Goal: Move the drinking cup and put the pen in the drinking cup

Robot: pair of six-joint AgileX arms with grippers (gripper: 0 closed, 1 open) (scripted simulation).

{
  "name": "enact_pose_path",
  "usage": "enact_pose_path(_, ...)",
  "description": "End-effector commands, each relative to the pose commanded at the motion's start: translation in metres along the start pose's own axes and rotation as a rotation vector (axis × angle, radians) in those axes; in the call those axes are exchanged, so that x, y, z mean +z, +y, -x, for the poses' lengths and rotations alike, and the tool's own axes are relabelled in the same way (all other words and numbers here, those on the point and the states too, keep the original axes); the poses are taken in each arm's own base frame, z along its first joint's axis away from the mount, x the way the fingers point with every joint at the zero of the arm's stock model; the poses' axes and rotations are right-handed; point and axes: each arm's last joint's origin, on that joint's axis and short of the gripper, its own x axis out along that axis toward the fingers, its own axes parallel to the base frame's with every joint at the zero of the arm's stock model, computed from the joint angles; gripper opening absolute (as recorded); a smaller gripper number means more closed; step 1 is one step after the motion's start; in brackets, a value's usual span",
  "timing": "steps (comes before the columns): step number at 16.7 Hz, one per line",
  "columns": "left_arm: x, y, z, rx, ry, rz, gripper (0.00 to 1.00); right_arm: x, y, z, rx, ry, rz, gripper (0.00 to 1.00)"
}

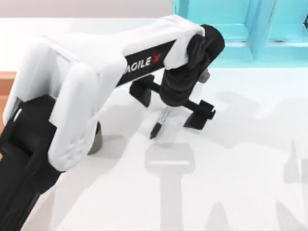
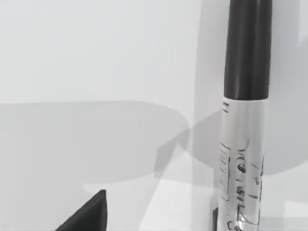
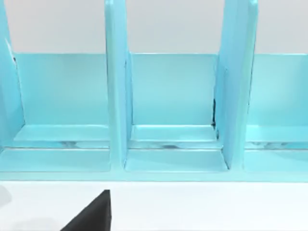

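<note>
Left arm stretches across the white table (image 1: 240, 192) from the near-left toward the turquoise divider rack (image 1: 240, 24), its white forearm with the AgileX label covering much of the top view. Left gripper (image 1: 171, 107) hangs just in front of the rack with its two black fingers (image 1: 199, 115) spread wide apart, open, nothing clamped. The pen (image 1: 159, 122) lies on the table directly under that gripper, between the spread fingers, dark tip pointing away from the rack toward the near edge; upper part is hidden by the wrist. Left wrist view has the pen (image 2: 243, 144) close up: black cap end, then pale grey-white barrel with printed marks, lying on the white surface, one dark fingertip (image 2: 89, 214) at the frame edge. The drinking cup (image 1: 96, 139) stands well away from the rack, near-left of the pen, mostly hidden behind the left arm's white link, only a dark olive sliver seen. Right wrist view faces the rack (image 3: 168, 110), three blue compartments with upright dividers; whether the right gripper is open or closed, cannot tell.
</note>
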Motion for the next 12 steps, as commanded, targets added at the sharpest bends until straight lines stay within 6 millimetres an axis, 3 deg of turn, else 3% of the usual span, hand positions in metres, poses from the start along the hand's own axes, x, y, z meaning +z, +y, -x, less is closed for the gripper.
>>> enact_pose_path(5, -0.0008, 0.0001, -0.0061, 0.000, 0.000, 0.000, 1.00, 0.0000, 0.0000, 0.0000, 0.000, 0.000, 0.000, 1.00)
enact_pose_path(12, -0.0008, 0.0001, -0.0061, 0.000, 0.000, 0.000, 0.47, 0.0000, 0.0000, 0.0000, 0.000, 0.000, 0.000, 1.00)
